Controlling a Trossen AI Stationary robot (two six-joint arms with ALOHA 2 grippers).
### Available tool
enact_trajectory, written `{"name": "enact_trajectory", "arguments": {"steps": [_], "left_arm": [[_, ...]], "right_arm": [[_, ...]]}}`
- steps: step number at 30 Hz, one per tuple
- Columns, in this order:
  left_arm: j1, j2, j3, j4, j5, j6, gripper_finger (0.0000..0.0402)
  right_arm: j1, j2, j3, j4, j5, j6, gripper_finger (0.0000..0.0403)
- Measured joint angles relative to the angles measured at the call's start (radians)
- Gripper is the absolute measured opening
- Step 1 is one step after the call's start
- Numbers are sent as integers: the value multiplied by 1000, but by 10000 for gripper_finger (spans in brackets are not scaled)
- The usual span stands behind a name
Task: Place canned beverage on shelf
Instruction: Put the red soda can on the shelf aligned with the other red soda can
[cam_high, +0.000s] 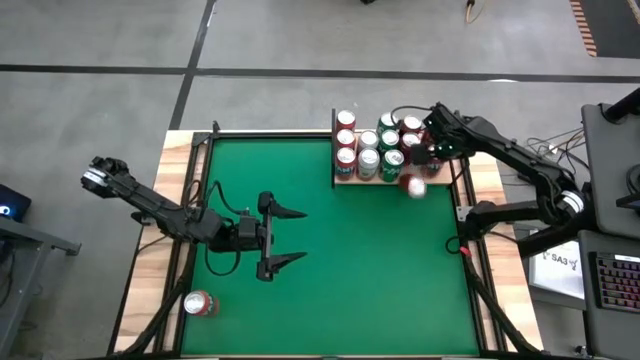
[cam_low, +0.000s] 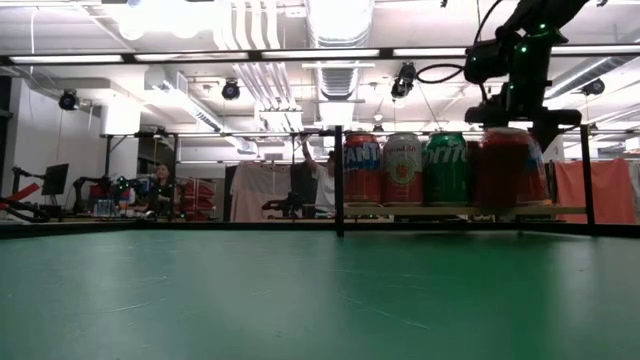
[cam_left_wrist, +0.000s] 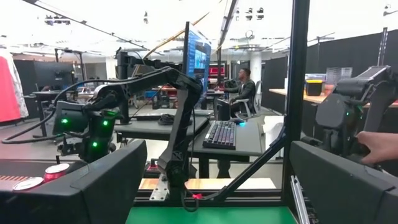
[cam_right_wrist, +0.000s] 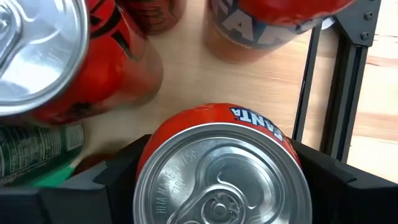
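The shelf (cam_high: 345, 181), a pale wood board edged with black rods, stands at the table's far right and carries several upright cans (cam_high: 368, 150). My right gripper (cam_low: 512, 135) is over the shelf's near right corner, shut on an upright orange Fanta can (cam_right_wrist: 221, 180), which also shows in the low view (cam_low: 510, 168). The can's base is at about the board's level; whether it rests on the board I cannot tell. My left gripper (cam_high: 298, 236) hovers open over the green table's left middle and holds nothing. My right gripper pinches the Fanta can by its upper wall (cam_right_wrist: 152, 149), just under the rim, between its two fingers (cam_right_wrist: 106, 186). The fingers come steeply from above, one on each side. The can stands upright, its lid facing the wrist.
A red can (cam_high: 200, 304) stands upright near the table's near left corner. Other cans (cam_right_wrist: 81, 68) stand close around the held one on the board (cam_right_wrist: 261, 81). A black shelf rod (cam_right_wrist: 311, 81) runs right beside it. The green felt between shelf and left gripper is open.
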Motion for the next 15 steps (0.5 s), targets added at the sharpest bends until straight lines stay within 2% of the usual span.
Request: {"name": "enact_trajectory", "arguments": {"steps": [5,12,15], "left_arm": [[0,0,0,0,0,4,380],[0,-2,0,0,0,10,380],[0,-2,0,0,0,10,380]], "right_arm": [[-4,0,-17,1,49,17,287],[-4,-1,-18,8,55,27,287],[-4,-1,-19,11,60,28,319]]}}
